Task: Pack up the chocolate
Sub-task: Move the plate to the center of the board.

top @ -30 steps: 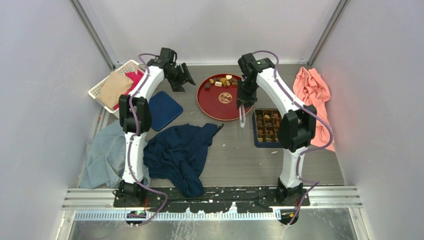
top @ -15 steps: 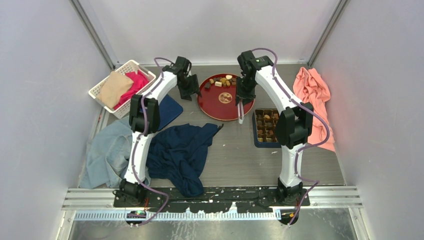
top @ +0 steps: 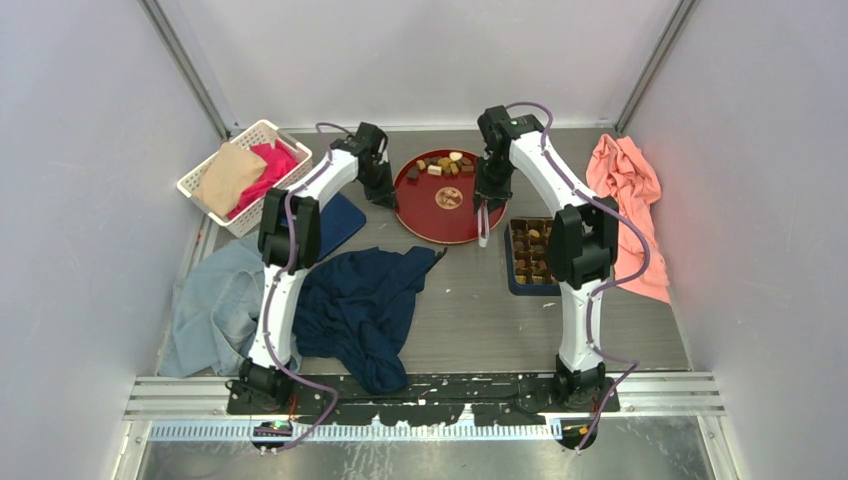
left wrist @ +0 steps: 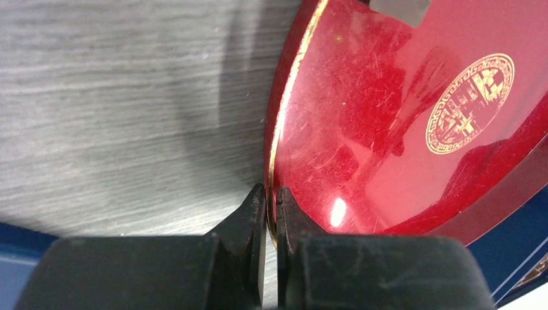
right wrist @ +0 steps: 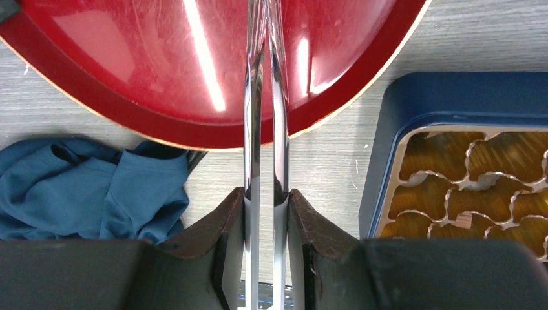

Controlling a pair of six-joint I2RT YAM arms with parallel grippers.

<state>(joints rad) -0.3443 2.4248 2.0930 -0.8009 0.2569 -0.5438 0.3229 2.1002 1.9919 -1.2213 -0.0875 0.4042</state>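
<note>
So the left claw (left wrist: 271,205) was pinched nearly shut on the gold-edged left rim of the red tray (left wrist: 362,129). One finger sat on the inside and one on the outside, with the rim right between them. The tray's gold emblem (left wrist: 470,103) showed in the middle of the bare lacquer.

The right claw (right wrist: 265,210) was clamped on a pair of metal tongs (right wrist: 263,97), partly closed with the two blades squeezed almost together. The tongs reached out over the near-right edge of the tray. Their tips ran out of the wrist picture, so I couldn't tell if they had anything in them.

The loose chocolate (top: 441,164) was bunched at the far side of the tray, a mix of dark, light brown and pale pieces, well away from both claws. More pieces sat in the navy box (right wrist: 446,97) just right of the tray, and the compartments nearest the tray had only gold paper cups (right wrist: 452,161) in them.

Other stuff on the table (top: 480,310):
- a white basket (top: 220,152) at the far left, with tan and pink cloth in it
- a navy square pad (top: 335,220) by the left arm
- a dark blue cloth (top: 355,300) near the middle
- a light blue cloth (top: 205,310) at the left
- a salmon cloth (top: 625,190) at the right
</note>
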